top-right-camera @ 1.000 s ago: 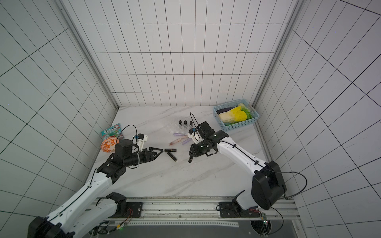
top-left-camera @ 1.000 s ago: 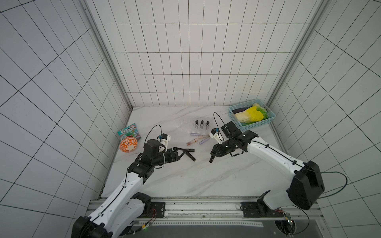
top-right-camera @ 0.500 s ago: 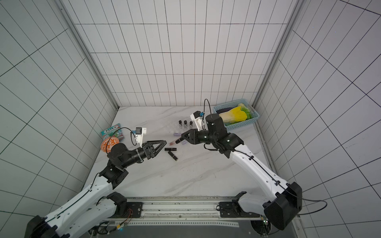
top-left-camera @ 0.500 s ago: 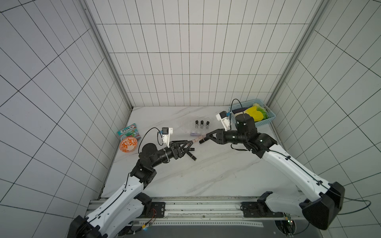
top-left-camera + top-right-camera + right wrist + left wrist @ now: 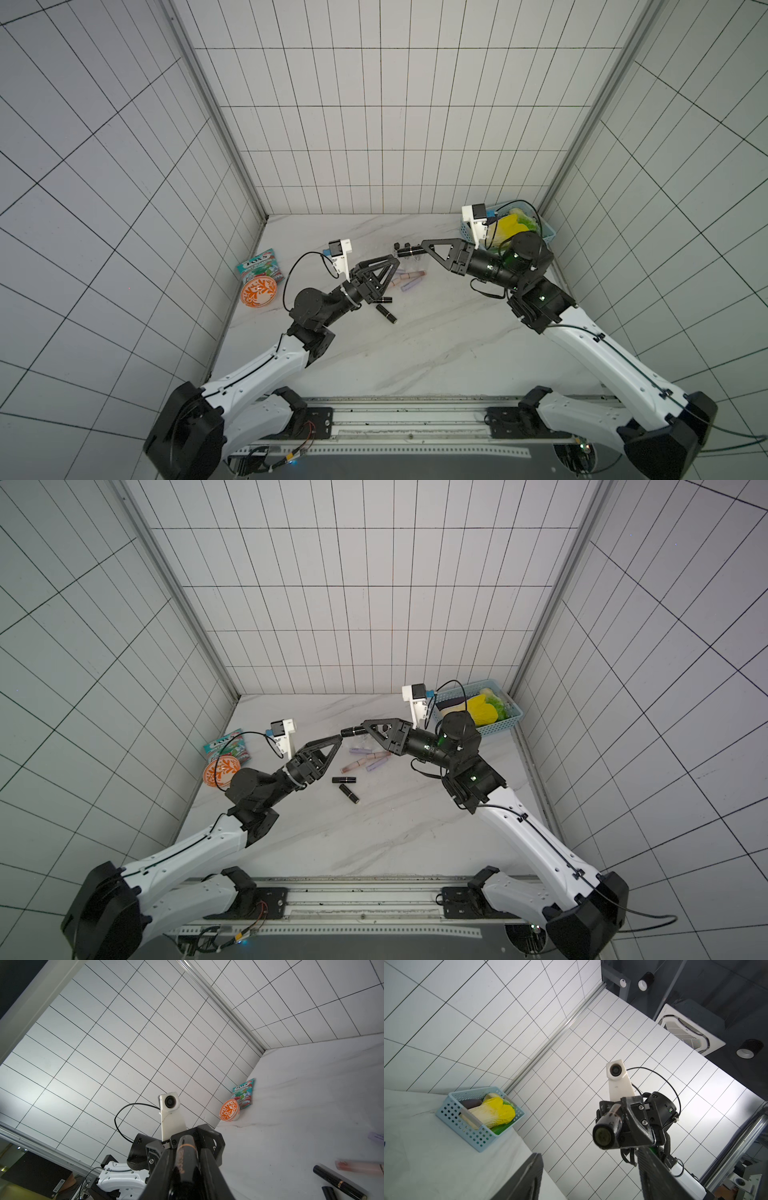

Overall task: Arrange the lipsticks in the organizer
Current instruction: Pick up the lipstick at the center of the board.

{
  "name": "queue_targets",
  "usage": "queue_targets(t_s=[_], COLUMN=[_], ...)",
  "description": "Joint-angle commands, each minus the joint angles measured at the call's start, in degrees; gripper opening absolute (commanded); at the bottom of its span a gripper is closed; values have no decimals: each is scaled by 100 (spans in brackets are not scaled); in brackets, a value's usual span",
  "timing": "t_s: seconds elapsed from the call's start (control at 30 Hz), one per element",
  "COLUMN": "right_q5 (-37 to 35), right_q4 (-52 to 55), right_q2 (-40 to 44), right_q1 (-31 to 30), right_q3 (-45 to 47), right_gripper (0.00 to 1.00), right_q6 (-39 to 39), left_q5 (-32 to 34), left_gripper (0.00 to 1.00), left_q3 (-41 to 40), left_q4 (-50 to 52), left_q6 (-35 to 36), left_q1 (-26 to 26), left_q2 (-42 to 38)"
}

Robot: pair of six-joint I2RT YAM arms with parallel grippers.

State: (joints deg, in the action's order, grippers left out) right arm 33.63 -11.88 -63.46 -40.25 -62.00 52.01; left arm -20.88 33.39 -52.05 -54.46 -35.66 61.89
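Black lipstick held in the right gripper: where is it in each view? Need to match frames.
Top view: black lipstick near centre, sticking out level from the right gripper.
Top view: lipstick just left of centre, same pose.
Left wrist: lipstick seen end-on, flat end facing the lens.
Right wrist: lipstick lengthwise in the gripper, close to the lens.
Landmark: blue basket, in every view except right wrist.
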Motion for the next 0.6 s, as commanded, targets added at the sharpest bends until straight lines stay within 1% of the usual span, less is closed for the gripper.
queue_targets(t_s=[0.0, 0.17, 0.23, 0.33, 0.57], right_q5=[-133, -69, -65, -118, -97], right_q4=[-526, -809, -851, -925, -1018], right_q2=[126, 34, 9, 9, -107], right_q1=[-53, -112, -149, -185, -298], right_q3=[176, 249, 233, 260, 223], right_gripper=[25, 25, 25, 25, 25], right_q6=[254, 419, 428, 449, 491], left_q5=[328, 324, 345, 333, 401], left_gripper=[70, 65, 60, 55, 49], left_q3=[297, 570, 578, 566, 586], left_q4=[-508, -374, -411, -411, -264], left_q6=[128, 321, 322, 322, 405], left_q1=[-167, -406, -446, -465, -461], left_q2=[58, 202, 248, 262, 176])
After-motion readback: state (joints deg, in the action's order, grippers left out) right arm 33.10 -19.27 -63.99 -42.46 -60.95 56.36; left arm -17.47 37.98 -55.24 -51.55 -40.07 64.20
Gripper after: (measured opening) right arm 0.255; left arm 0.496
